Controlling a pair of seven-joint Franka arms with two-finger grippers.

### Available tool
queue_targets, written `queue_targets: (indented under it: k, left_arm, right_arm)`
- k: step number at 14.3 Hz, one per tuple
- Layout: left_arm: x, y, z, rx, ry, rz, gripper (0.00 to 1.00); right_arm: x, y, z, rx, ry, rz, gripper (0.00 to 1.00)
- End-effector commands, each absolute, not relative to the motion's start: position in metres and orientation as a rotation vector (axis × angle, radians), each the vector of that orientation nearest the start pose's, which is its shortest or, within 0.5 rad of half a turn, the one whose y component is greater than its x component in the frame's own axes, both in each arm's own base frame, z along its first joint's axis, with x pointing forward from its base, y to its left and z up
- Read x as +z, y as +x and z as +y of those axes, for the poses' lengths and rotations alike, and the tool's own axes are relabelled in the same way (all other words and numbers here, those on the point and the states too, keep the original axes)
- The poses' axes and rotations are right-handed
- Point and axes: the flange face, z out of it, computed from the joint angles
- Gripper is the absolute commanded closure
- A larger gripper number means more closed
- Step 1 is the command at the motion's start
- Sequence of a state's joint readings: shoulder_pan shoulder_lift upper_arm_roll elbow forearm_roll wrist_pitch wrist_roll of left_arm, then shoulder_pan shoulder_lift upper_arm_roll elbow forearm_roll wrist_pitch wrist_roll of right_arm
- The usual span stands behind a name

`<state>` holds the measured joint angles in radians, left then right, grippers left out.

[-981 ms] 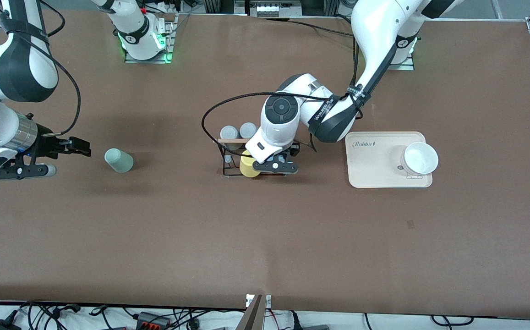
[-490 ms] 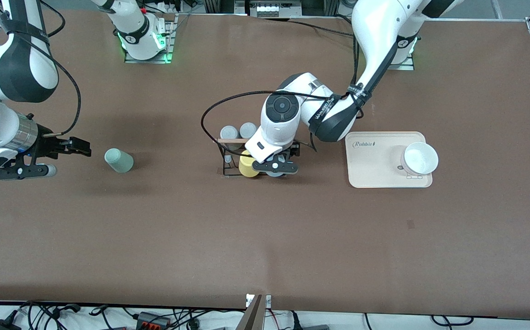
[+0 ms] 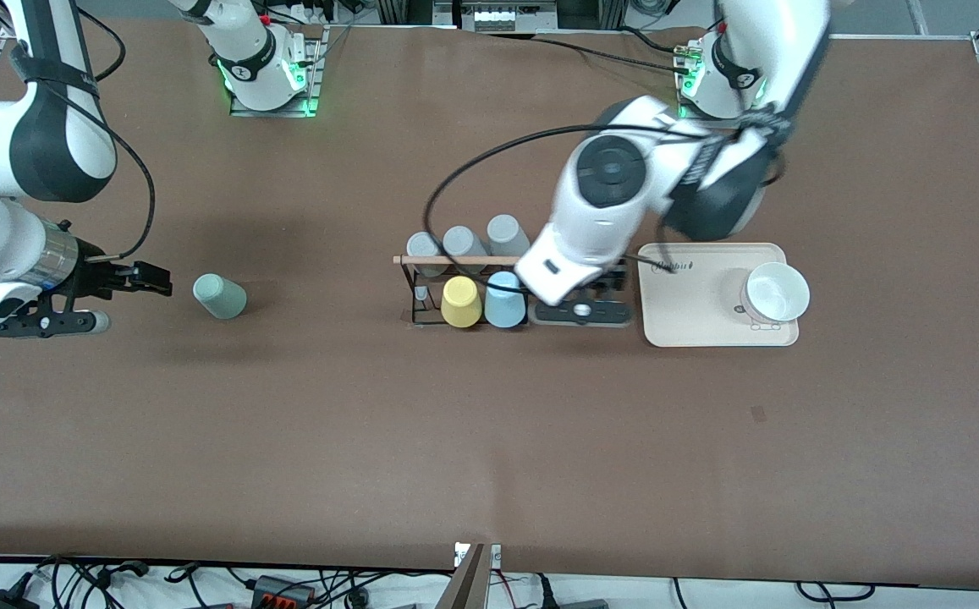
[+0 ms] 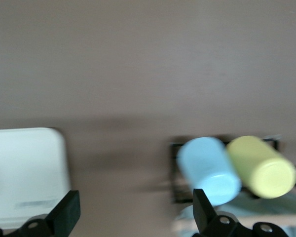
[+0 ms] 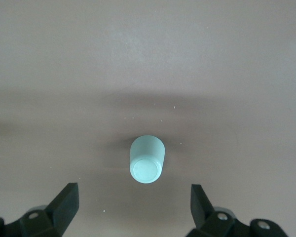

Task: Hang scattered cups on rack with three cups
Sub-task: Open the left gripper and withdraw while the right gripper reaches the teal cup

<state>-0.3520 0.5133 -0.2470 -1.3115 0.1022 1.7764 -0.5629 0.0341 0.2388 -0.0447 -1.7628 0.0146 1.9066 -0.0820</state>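
The light blue tapered plastic tumbler (image 3: pixel 505 310) hangs on the small black wire-frame rack (image 3: pixel 421 292), touching the yellow cup (image 3: pixel 460 302) at its nine o'clock. At its three o'clock, the left gripper (image 3: pixel 583 313), fingers spread and empty, sits between rack and beige tray (image 3: pixel 692 321). Three grey cups (image 3: pixel 465 243) hang at twelve o'clock. The pale sage green tumbler (image 3: pixel 219 296) stands on the brown table (image 3: pixel 489 440) toward the right arm's end; the right gripper (image 3: pixel 129 279), spread wide, waits at its nine o'clock.

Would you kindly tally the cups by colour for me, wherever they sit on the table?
Grey cups: 3
Yellow cup: 1
Light blue cup: 1
Sage green cup: 1
Total: 6
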Motion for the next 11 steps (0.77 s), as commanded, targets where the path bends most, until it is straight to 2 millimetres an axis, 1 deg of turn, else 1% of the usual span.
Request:
queue_targets:
  k: [1, 2, 3, 4, 5, 6, 7, 9, 10, 11]
  left_arm:
    - [0.489, 0.611, -0.274, 0.149, -3.075, 0.138, 0.0]
    - [0.498, 0.612, -0.244, 0.202, -3.054, 0.155, 0.0]
    - [0.508, 0.61, -0.215, 0.277, -3.03, 0.163, 0.0]
    - [0.515, 0.61, -0.178, 0.346, -3.017, 0.149, 0.0]
    - [0.522, 0.613, -0.138, 0.38, -3.03, 0.151, 0.0]
    - [0.536, 0.612, -0.11, 0.37, -3.043, 0.169, 0.0]
    - [0.547, 0.611, -0.091, 0.349, -3.054, 0.154, 0.0]
    - [0.562, 0.61, -0.065, 0.303, -3.069, 0.115, 0.0]
    - [0.576, 0.607, -0.057, 0.248, -3.082, 0.14, 0.0]
    - [0.585, 0.604, -0.045, 0.202, -3.072, 0.165, 0.0]
  right_arm:
    - [0.39, 0.602, -0.007, 0.158, -3.133, -0.091, 0.0]
    - [0.374, 0.598, -0.008, 0.173, -3.133, -0.081, 0.0]
    - [0.359, 0.592, -0.009, 0.178, -3.133, -0.071, 0.0]
    - [0.341, 0.584, -0.007, 0.173, -3.135, -0.063, 0.0]
    - [0.328, 0.577, -0.007, 0.166, -3.135, -0.06, 0.0]
    - [0.316, 0.571, -0.007, 0.168, -3.136, -0.057, 0.0]
    - [0.307, 0.568, -0.007, 0.161, -3.137, -0.057, 0.0]
    - [0.284, 0.563, -0.008, 0.176, -3.138, -0.028, 0.0]
    - [0.271, 0.562, -0.011, 0.19, -3.139, 0.013, 0.0]
    - [0.263, 0.562, -0.008, 0.204, -3.14, 0.02, 0.0]
